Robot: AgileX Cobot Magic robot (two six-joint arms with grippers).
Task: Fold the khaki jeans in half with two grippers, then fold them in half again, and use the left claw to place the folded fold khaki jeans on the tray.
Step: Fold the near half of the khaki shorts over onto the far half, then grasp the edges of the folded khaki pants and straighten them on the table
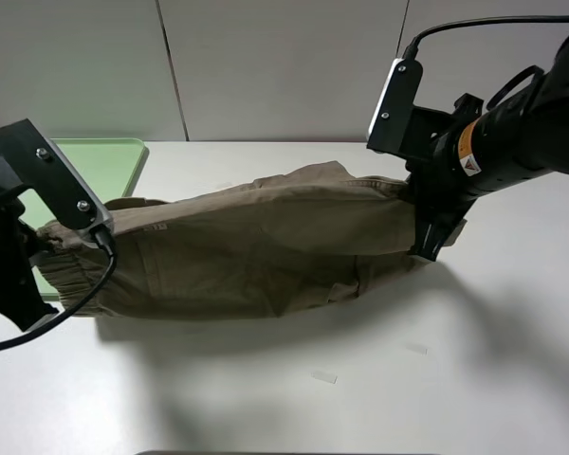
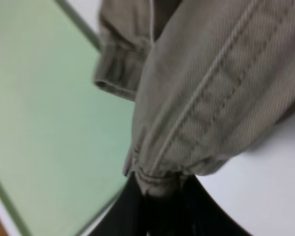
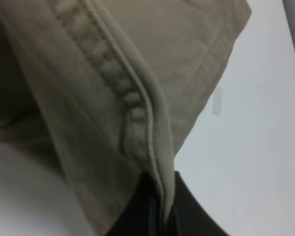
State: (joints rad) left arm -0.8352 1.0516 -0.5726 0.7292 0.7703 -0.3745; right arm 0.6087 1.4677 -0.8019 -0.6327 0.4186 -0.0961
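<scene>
Where all rests: white table [image 1: 408, 389], panelled wall [image 1: 284, 66].
Partly hidden: tray [image 1: 114, 159].
Grip: left claw [image 2: 160, 194], right gripper [image 1: 429, 237] pinch khaki jeans [image 1: 266, 251].

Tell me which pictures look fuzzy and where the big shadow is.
Left wrist view: the khaki jeans and green tray look soft and blurry. Right wrist view: blurry too. Exterior high view: sharp, with a wide dark shadow on the table beneath the jeans.

No readable text is showing; the orange-white band [image 1: 468, 152] on the right arm [image 1: 522, 128] is carrying a tiny warning-type mark, illegible.
</scene>
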